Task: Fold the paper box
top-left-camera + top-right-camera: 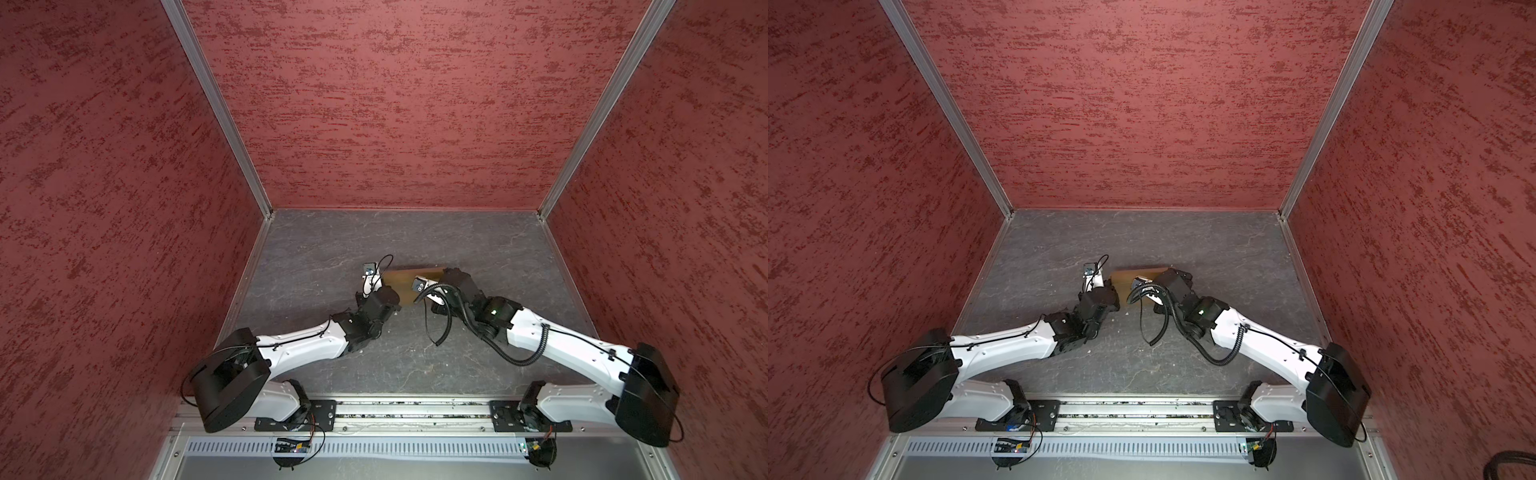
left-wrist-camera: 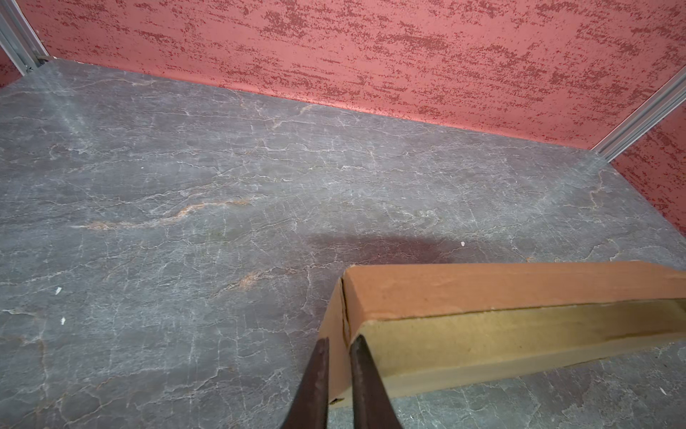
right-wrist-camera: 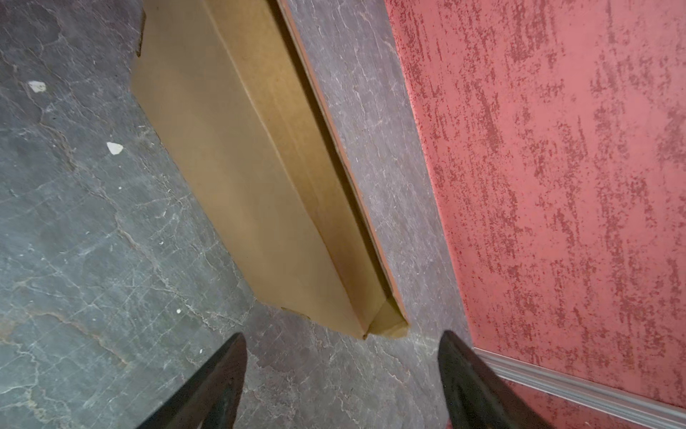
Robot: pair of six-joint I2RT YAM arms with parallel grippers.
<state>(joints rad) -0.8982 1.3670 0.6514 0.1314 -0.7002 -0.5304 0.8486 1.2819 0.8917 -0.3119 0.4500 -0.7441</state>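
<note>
Grey tabletop (image 2: 148, 185) carries the paper box (image 2: 482, 334), left tool (image 2: 341, 340) clenched on one end, right tool (image 3: 343, 336) gaping near the other

A grey, marble-veined surface (image 1: 415, 237) is boxed in on three sides by mottled red walls (image 1: 395, 104), with aluminium posts (image 1: 217, 108) running up the two far corners. A few small white scraps (image 3: 114, 148) lie scattered on it, and along its near edge run a metal rail (image 1: 415, 409) and a slotted white strip (image 1: 415, 448).
</note>
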